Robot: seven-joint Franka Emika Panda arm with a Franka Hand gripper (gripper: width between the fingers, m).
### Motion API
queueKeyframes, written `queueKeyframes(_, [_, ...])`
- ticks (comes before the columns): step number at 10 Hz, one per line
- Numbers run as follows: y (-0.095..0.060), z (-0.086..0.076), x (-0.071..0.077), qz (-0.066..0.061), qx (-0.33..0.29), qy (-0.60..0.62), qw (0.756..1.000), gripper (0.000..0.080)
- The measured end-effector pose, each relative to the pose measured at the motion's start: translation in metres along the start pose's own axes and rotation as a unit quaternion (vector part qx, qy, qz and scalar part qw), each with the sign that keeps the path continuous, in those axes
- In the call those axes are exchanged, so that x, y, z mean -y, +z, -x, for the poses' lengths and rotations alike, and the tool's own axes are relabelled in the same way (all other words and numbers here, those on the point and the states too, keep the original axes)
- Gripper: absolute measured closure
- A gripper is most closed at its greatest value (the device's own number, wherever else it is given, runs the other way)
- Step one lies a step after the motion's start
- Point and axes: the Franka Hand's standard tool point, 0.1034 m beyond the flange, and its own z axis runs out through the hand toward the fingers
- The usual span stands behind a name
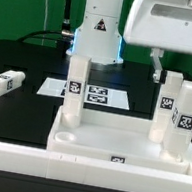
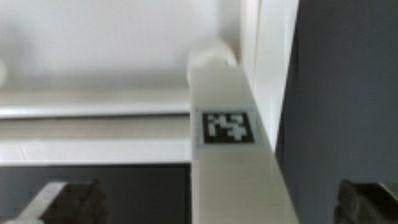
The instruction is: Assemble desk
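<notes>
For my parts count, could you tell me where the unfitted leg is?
The unfitted leg lies on the table at the exterior view's far left, left of the marker board.

Gripper (image 2: 217, 200) jaws spread wide, straddling upright white block leg (image 2: 222, 130), clearance either side. On white rimmed plastic tray top (image 1: 98, 135): back-left leg (image 1: 75, 86) at exterior view's left, two close-set right legs (image 1: 167, 101), narrow gap between them. Tray middle free. Black tabletop (image 1: 28, 67) at left free except lying white leg (image 1: 3, 84).
</notes>
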Motion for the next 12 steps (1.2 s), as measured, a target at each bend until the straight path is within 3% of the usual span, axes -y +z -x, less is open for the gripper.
queueKeyframes(1, [-0.001, -0.005, 0.0, 0.002, 0.032, 0.002, 0.999, 0.015])
queueKeyframes(3, [0.002, 0.0, -0.001, 0.008, 0.092, 0.003, 0.996, 0.015])
queueKeyframes(4, [0.002, -0.012, 0.002, 0.008, 0.076, 0.001, 0.997, 0.015])
queueKeyframes(9, [0.009, -0.017, 0.01, 0.01, 0.07, 0.013, 0.997, 0.015])
queueKeyframes(11, [0.009, -0.017, 0.011, 0.01, 0.07, 0.015, 0.997, 0.0419])
queueKeyframes(12, [0.009, -0.017, 0.01, 0.011, 0.07, 0.018, 0.997, 0.0419])
